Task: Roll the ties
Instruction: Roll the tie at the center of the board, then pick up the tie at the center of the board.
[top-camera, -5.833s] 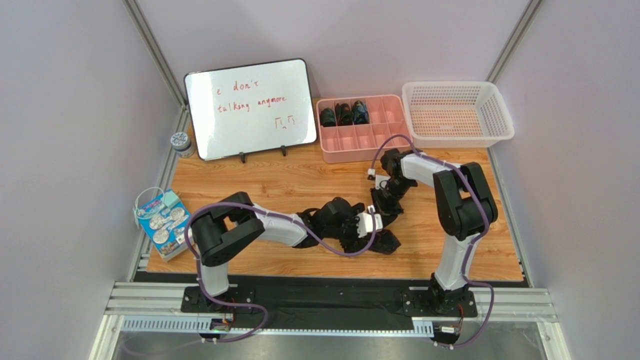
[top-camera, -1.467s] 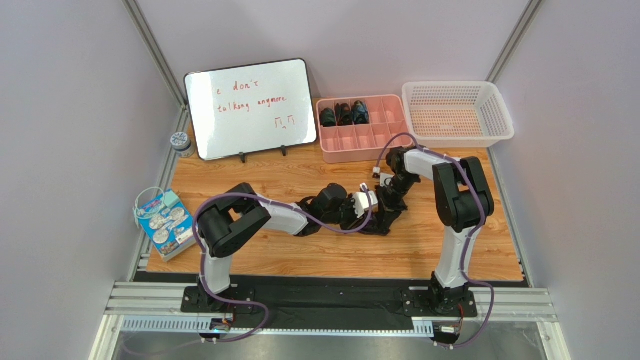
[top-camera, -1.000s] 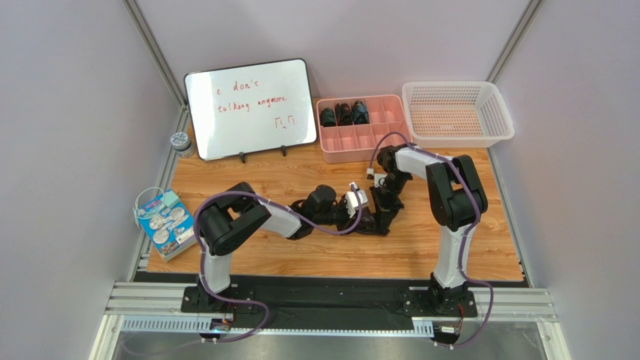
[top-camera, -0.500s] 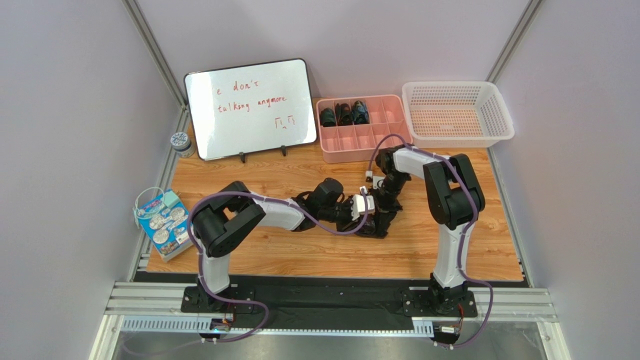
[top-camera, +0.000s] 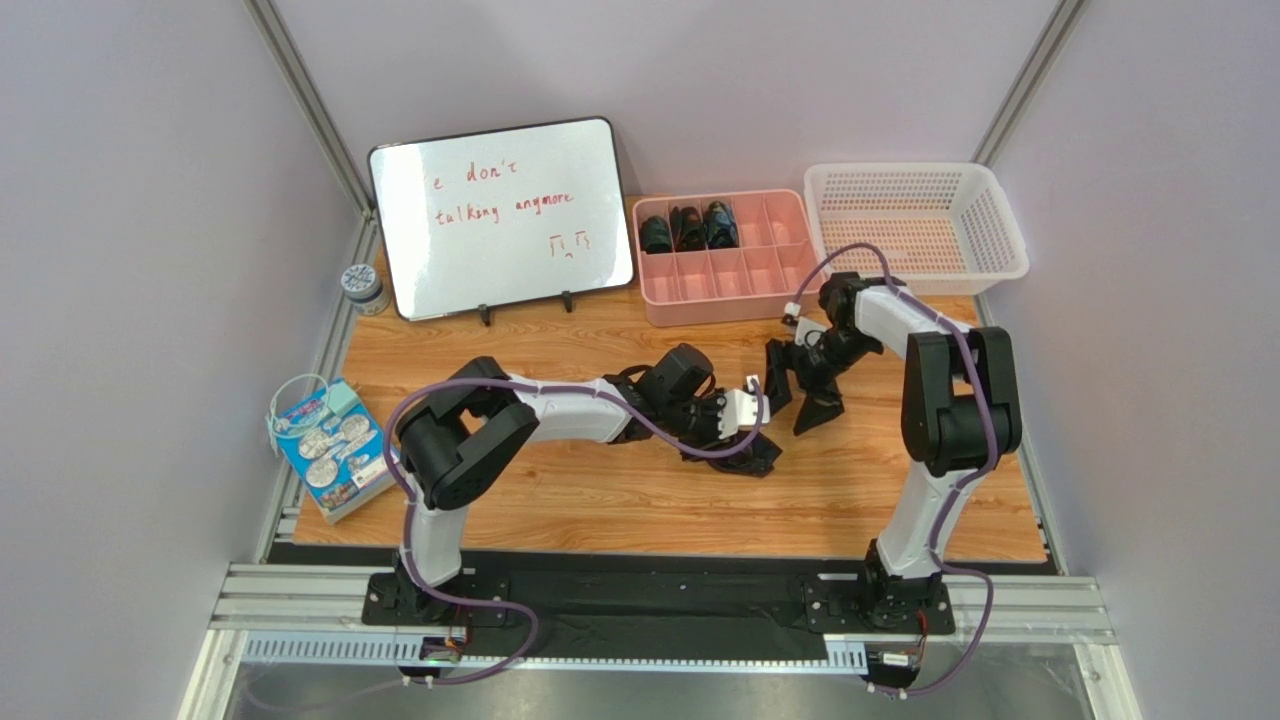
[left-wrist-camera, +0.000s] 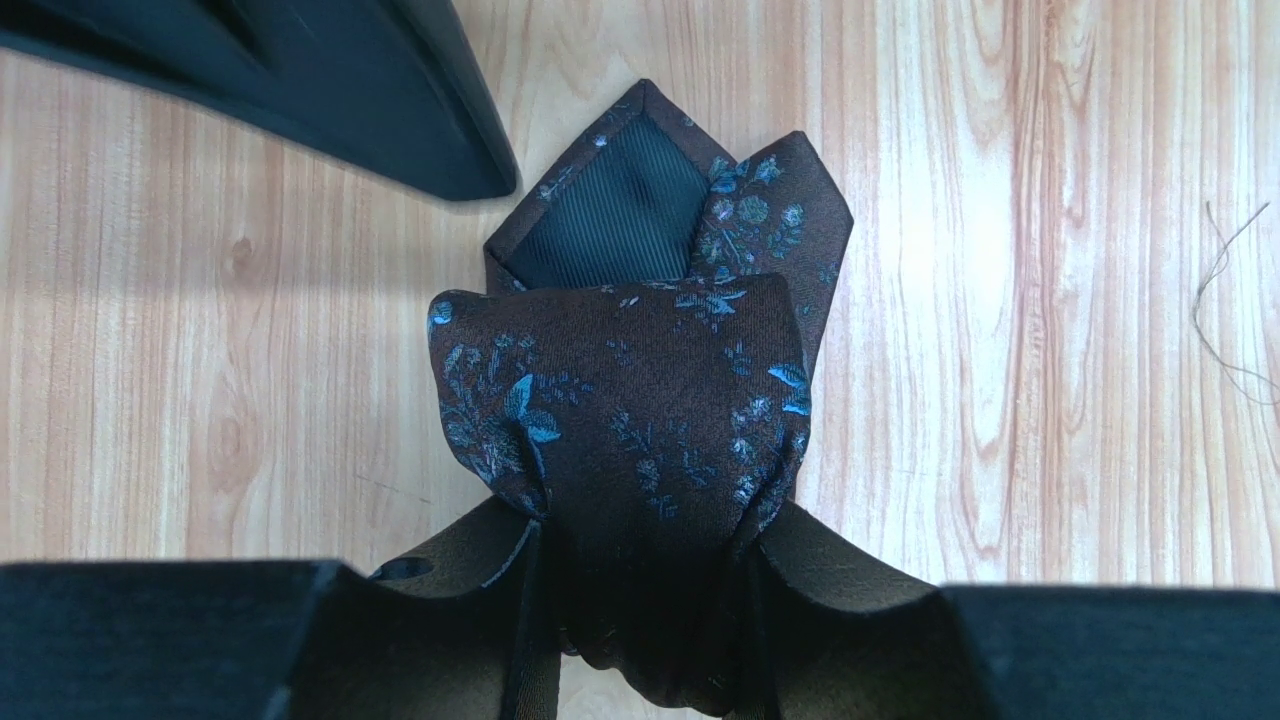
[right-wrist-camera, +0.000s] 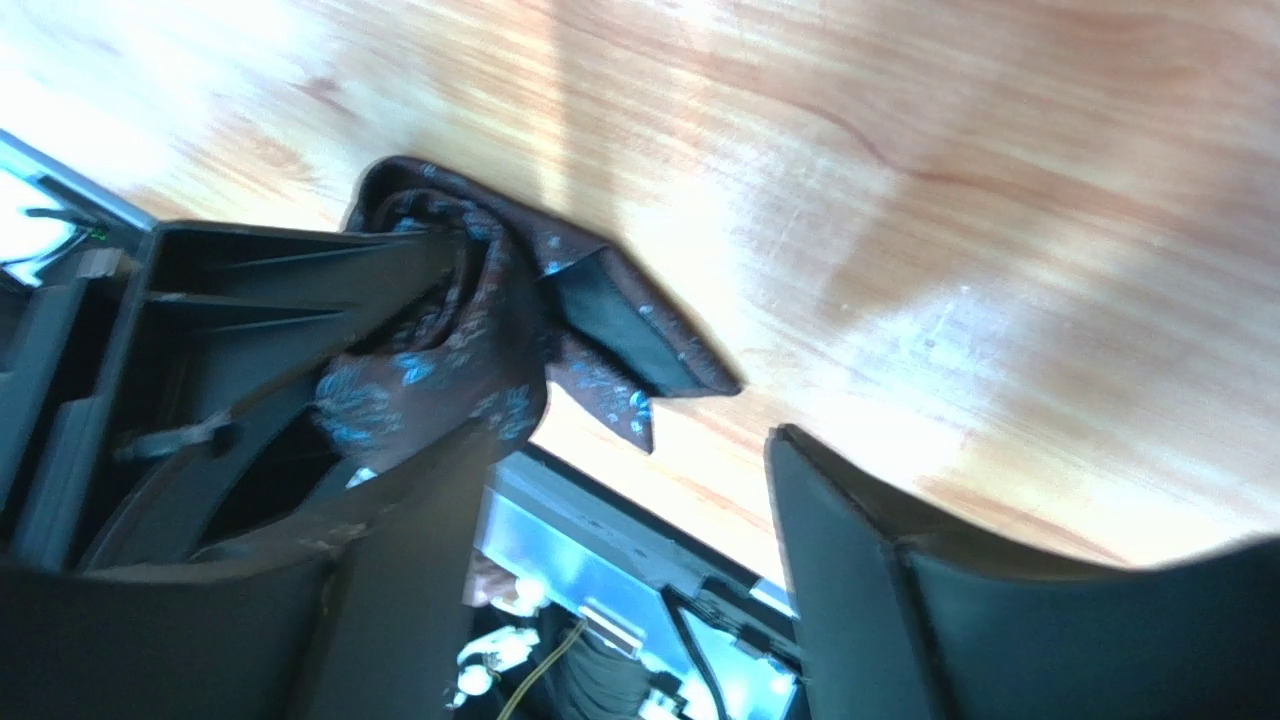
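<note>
The left gripper (left-wrist-camera: 646, 548) is clenched on a bunched, dark brown tie (left-wrist-camera: 631, 375) patterned with blue flowers. The tie's pointed tip lies on the wooden table (left-wrist-camera: 1022, 300) just ahead of the fingers. To that gripper's right, near but apart, the right gripper (top-camera: 803, 393) is released, its jaws spread. Well beyond both grippers, three coiled ties (top-camera: 687, 228) fill the left back compartments of the pink tray (top-camera: 751, 285).

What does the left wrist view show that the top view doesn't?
Only left wrist: blue floral pattern on the tie, its pointed tip flat on the table, a loose thread. Only top: three coils in the pink tray, the basket, the whiteboard. Both: the left gripper clamping the tie on the table.
</note>
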